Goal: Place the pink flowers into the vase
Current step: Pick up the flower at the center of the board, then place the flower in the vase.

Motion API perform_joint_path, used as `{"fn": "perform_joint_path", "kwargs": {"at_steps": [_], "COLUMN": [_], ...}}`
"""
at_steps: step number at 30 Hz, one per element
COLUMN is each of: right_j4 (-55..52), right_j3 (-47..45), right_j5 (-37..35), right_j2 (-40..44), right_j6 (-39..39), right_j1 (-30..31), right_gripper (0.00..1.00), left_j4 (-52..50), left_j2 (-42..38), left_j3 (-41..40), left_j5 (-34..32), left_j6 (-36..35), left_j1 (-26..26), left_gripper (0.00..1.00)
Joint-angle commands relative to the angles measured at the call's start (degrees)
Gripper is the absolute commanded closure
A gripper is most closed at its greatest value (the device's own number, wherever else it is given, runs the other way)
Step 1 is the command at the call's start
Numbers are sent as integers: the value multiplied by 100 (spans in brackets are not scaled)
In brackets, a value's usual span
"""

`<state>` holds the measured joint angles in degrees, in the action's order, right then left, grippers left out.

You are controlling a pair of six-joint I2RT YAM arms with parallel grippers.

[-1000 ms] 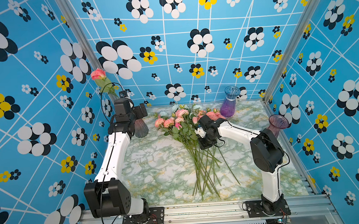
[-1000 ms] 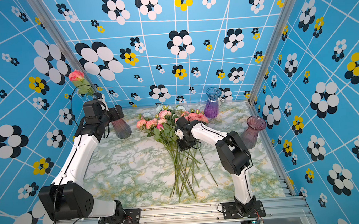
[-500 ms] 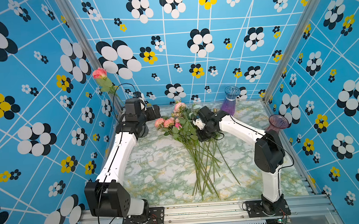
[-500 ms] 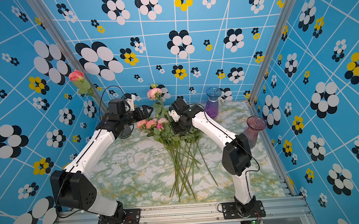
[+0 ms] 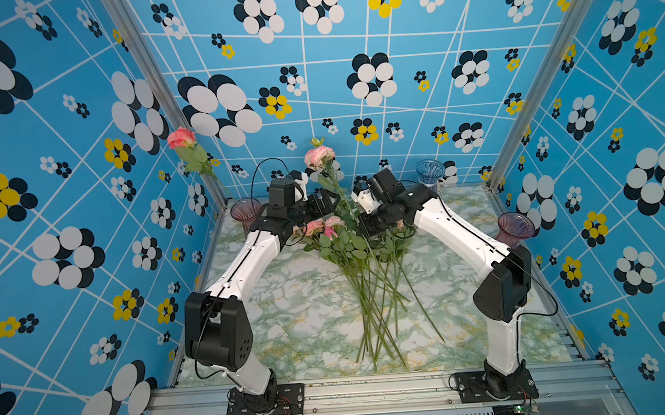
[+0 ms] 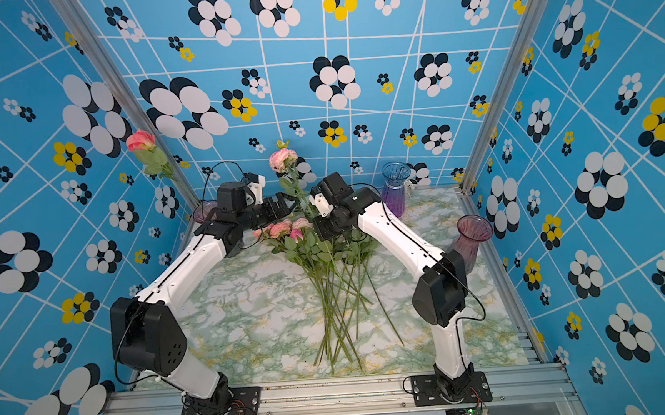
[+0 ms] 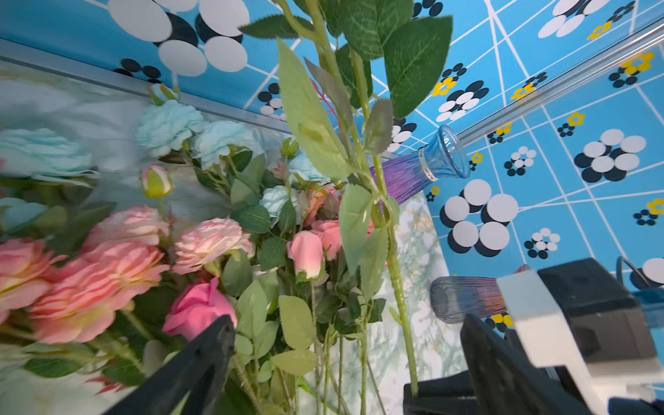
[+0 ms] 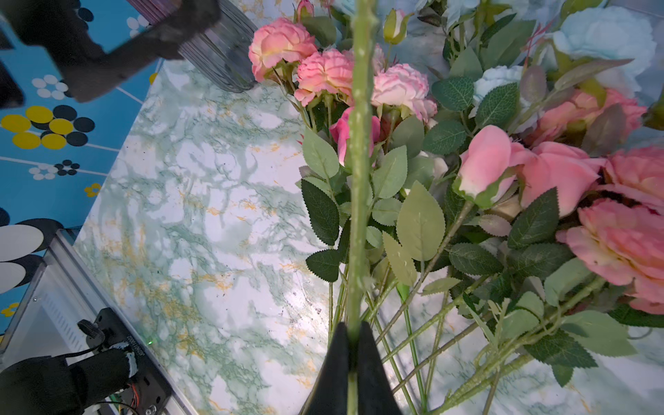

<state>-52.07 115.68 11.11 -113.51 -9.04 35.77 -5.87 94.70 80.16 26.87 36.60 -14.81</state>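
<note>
The right pincer (image 8: 354, 328) pinches one pink flower's stem (image 8: 359, 187) upright, and the left pincer (image 7: 345, 323) gapes wide beside it. One other pink flower already stands in the vase; the rest lie heaped in the middle of the bench (image 5: 285, 300). Bare marble runs to the front and side edges, and the vase (image 5: 245, 213) stands in the back-left corner.

Marble-patterned tabletop (image 5: 289, 299), white veined with green and yellow. A loose bunch of pink flowers (image 5: 320, 227) lies near its middle, heads toward the back wall, long green stems (image 5: 371, 314) fanning toward the front edge (pale blue flowers (image 7: 169, 125) lie among the heads). Three vases stand on it: a dusky pink vase (image 5: 246, 214) back left, a blue and purple vase (image 6: 396, 194) back right, a purple vase (image 5: 514, 229) by the right edge.
</note>
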Motion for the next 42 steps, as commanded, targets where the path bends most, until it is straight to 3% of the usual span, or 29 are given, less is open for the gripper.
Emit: {"fn": "perform_joint_path", "kwargs": {"at_steps": [1,4,9,13,15,24,27,30,34,40,42], "right_j4": [-92,-60,-42,-11,-17,13,-18,-35,-57,32,77], "right_j3": [131,130,130,130,139,190,227,283,268,-67,-205], "right_j5": [161,224,191,207,207,251,208,136,44,-105,-124], "right_j2": [192,232,259,255,233,115,92,75,172,635,751], "right_j6": [5,4,16,15,22,11,11,-6,-5,31,32], "right_j1": [35,53,66,61,55,60,60,53,53,-24,-44], "right_gripper": [100,100,100,100,100,100,96,89,68,25,15], "left_j4": [598,835,1097,1242,1220,1112,876,505,-3,-724,-932], "left_j2": [260,455,710,878,940,983,881,791,629,277,161], "left_j3": [211,260,366,483,568,713,803,1022,1306,1825,2115], "left_j5": [301,287,244,248,225,300,262,185,44,-242,-354], "left_j6": [507,658,922,1055,1030,823,576,209,-267,-1078,-1296], "left_j1": [-62,-133,-165,-206,-262,-345,-344,-324,-190,261,469], "left_gripper": [1,2,17,38,54,87,98,100,100,100,100]}}
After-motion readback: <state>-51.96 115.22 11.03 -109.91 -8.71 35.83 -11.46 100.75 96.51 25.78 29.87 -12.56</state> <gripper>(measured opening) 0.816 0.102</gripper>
